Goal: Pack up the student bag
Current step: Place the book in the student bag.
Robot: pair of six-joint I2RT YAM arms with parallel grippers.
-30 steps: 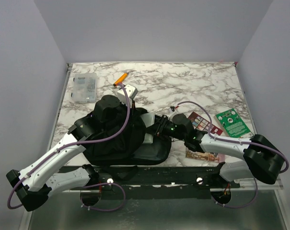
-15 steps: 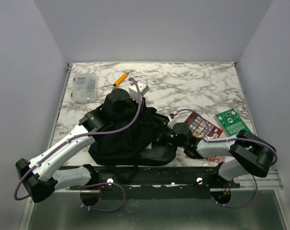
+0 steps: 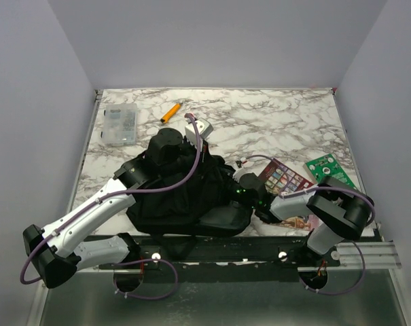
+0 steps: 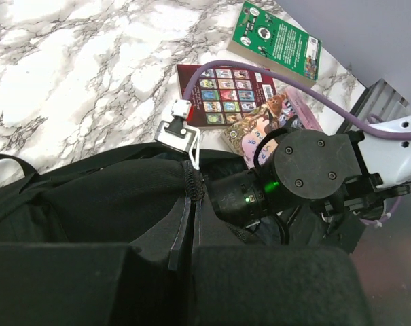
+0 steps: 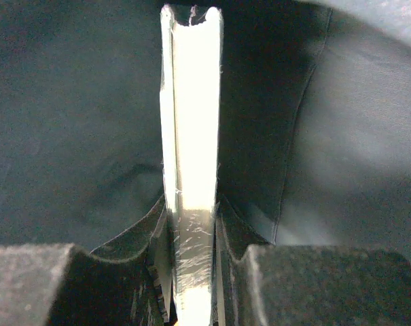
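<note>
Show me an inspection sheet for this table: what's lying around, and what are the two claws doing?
Surface: marble table.
Job's things: black student bag at centre-front, its mouth held open.
Clutter: clear plastic box and orange pen far left; green book, picture-grid book and illustrated booklet on the right.
Grippers: left gripper shut on the bag's zipper edge; right gripper inside the bag, shut on a thin white flat item.
Cables: purple cables along both arms, one across the bag.
Surroundings: plain grey walls.
</note>
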